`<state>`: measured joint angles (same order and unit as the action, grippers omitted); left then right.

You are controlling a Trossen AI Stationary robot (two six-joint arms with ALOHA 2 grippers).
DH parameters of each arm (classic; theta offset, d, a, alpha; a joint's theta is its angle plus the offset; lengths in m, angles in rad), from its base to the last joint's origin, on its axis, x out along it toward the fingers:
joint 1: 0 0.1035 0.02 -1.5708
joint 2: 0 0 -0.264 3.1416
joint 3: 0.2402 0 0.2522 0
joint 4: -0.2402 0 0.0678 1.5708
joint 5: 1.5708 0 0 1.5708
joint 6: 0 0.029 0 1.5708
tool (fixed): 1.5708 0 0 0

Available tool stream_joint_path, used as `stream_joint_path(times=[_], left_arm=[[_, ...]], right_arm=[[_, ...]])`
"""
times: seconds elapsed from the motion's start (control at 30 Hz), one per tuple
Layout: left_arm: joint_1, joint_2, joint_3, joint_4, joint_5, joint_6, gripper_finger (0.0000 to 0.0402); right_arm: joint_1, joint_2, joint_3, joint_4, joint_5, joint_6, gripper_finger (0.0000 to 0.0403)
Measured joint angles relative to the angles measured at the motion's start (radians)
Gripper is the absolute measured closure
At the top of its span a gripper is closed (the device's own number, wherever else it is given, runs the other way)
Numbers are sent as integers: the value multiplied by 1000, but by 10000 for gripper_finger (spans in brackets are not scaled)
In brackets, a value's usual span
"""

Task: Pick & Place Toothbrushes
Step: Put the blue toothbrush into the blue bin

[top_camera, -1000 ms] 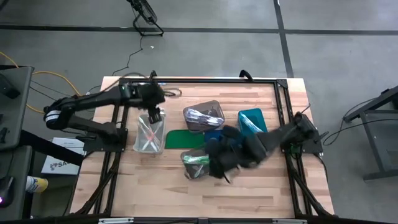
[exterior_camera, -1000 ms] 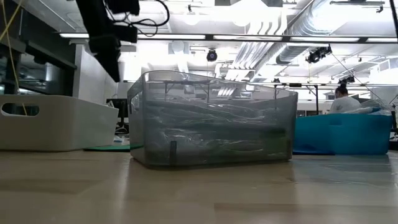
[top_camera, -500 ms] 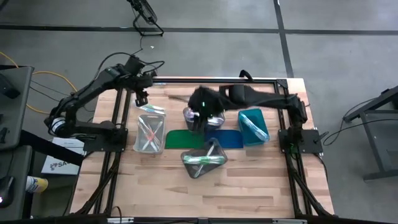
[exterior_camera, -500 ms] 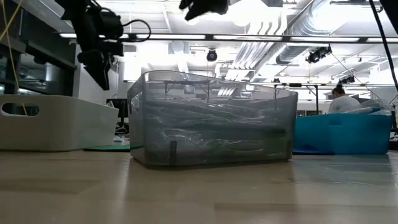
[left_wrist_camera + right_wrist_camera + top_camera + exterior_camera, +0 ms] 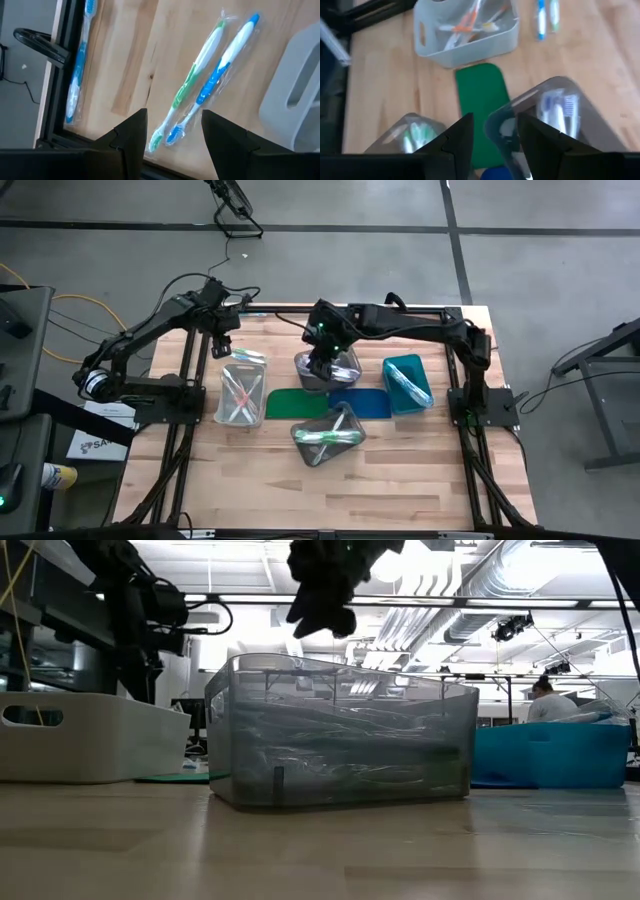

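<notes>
A wrapped pair of toothbrushes (image 5: 212, 75), one green and one blue, lies flat on the wood near the table's far left; it also shows in the right wrist view (image 5: 545, 14). My left gripper (image 5: 174, 125) (image 5: 222, 332) hovers open just over its bristle end. A single blue toothbrush (image 5: 79, 65) lies by the frame rail. My right gripper (image 5: 495, 131) (image 5: 325, 348) hangs open above the smoky clear bin (image 5: 327, 368) that has toothbrushes (image 5: 555, 111) inside. More toothbrushes lie in the pale grey bin (image 5: 240, 392) and the near clear bin (image 5: 327, 435).
A teal bin (image 5: 405, 383) stands at the right. A green mat (image 5: 297, 402) and a blue mat (image 5: 362, 402) lie flat between the bins. The black frame rail (image 5: 55, 75) runs along the far left edge. Bare wood (image 5: 330, 495) stretches toward the near edge.
My right arm has swung from over the near clear bin toward the far edge, stopped above the smoky clear bin, then dipped a little. My left arm has left the pale grey bin, moved toward the table's far left corner and come down toward the wrapped toothbrush pair.
</notes>
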<state>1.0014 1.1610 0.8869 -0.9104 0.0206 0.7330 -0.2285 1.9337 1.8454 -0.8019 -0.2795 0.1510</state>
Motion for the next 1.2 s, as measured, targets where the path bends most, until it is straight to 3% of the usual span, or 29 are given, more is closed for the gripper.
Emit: stream_joint_path(times=[0.13, 0.4, 0.63, 0.83, 1.2], left_arm=[[0, 14, -1, -1, -5, 3, 220], [0, 75, -1, -6, -9, -33, 220], [0, 123, -1, 13, -39, -115, 220], [0, 182, -1, 140, -37, -169, 220], [0, 306, -1, 458, -5, 16, 220]], right_arm=[[-39, 0, -68, 52, -139, -27, 268], [-121, -2, -82, 45, -261, -160, 285], [-265, -15, -83, -102, -387, -319, 296], [-382, -47, -83, -145, -461, -432, 306], [-507, -64, -82, -180, -500, -544, 310]])
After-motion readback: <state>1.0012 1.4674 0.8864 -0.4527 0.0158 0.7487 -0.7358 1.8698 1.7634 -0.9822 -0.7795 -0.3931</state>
